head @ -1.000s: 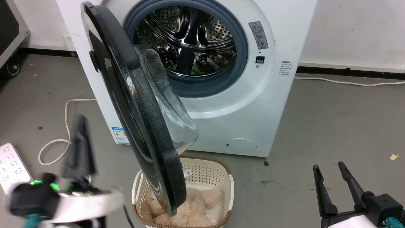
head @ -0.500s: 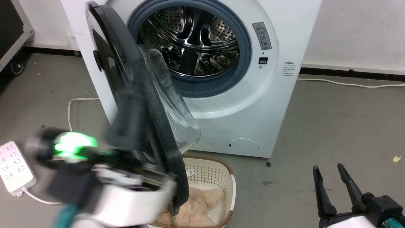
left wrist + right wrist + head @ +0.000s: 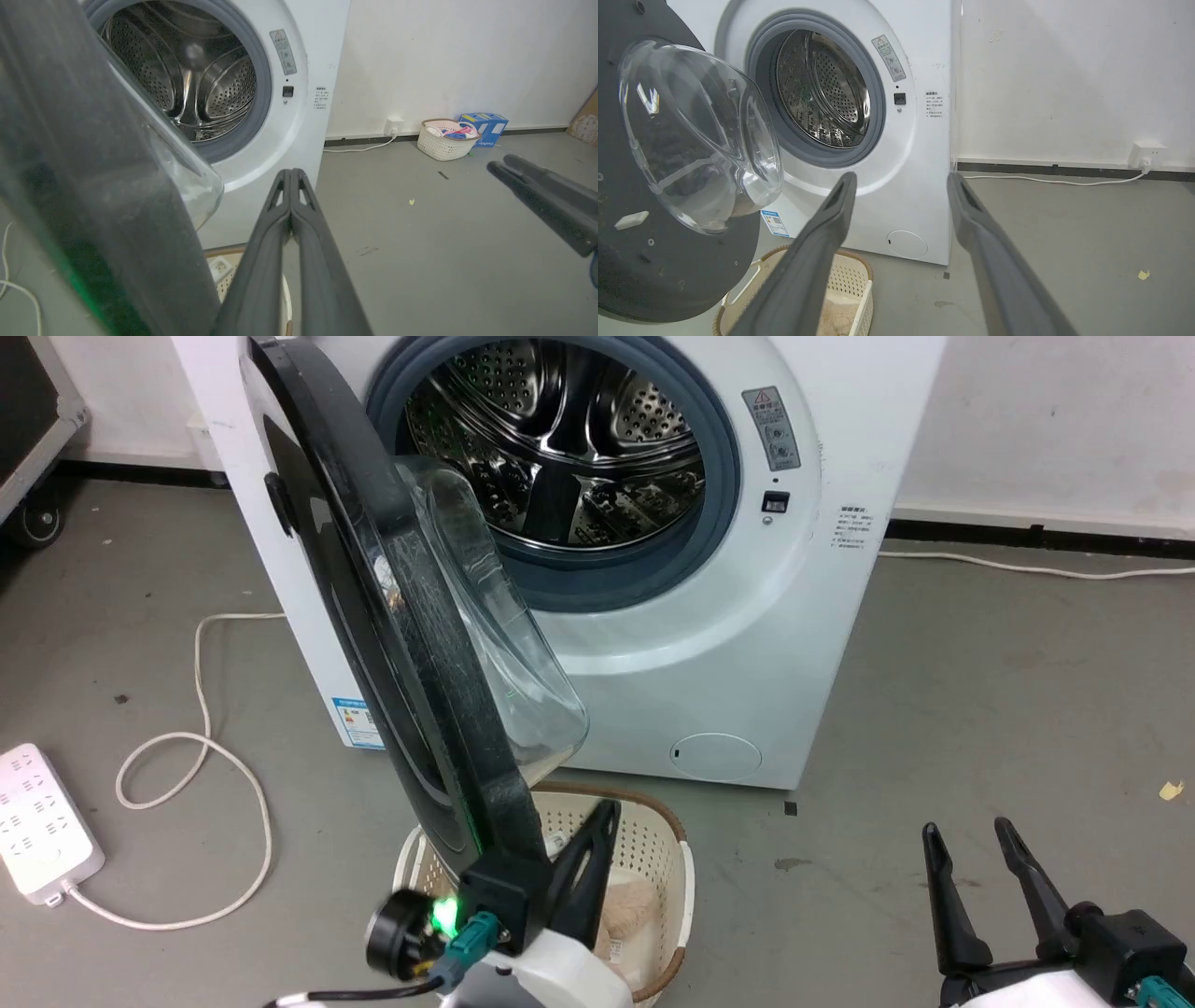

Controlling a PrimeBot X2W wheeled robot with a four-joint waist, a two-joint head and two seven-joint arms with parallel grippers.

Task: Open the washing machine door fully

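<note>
The white washing machine (image 3: 747,644) stands with its steel drum showing. Its washing machine door (image 3: 392,616) is swung out about square to the front, edge-on in the head view, glass bowl (image 3: 504,644) facing right. My left gripper (image 3: 607,812) is shut and holds nothing; it sits just right of the door's lower rim, on the glass side. In the left wrist view the shut fingers (image 3: 280,242) rise beside the door (image 3: 93,196). Whether they touch it I cannot tell. My right gripper (image 3: 976,835) is open at the lower right, apart from the door (image 3: 668,266).
A cream laundry basket (image 3: 672,859) with a plush toy sits on the floor under the door. A white power strip (image 3: 37,821) and looped cable (image 3: 201,747) lie at left. A wheeled black case (image 3: 37,429) stands far left. Another basket (image 3: 444,140) and blue box (image 3: 483,126) sit by the wall.
My left arm has swung from the floor left of the door, across its outer face, to its lower rim on the glass side. The door's angle looks unchanged. The right gripper stayed put.
</note>
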